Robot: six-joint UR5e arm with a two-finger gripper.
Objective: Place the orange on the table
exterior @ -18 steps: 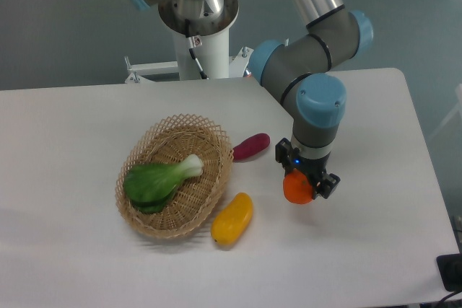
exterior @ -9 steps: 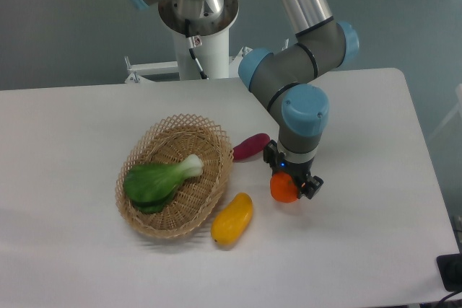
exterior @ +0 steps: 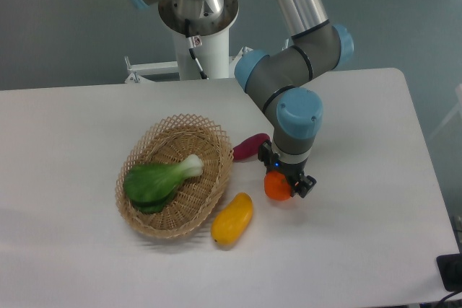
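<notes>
Orange (exterior: 276, 187) sitting directly under the wrist, clamped between the fingers of the gripper (exterior: 283, 186), so no sideways offset at all. Below it only bare white table (exterior: 361, 236); touching or a little above, cannot tell. Just beside on the left: yellow fruit (exterior: 232, 218) and purple vegetable (exterior: 251, 146). Probably only to lower straight and let go.
</notes>
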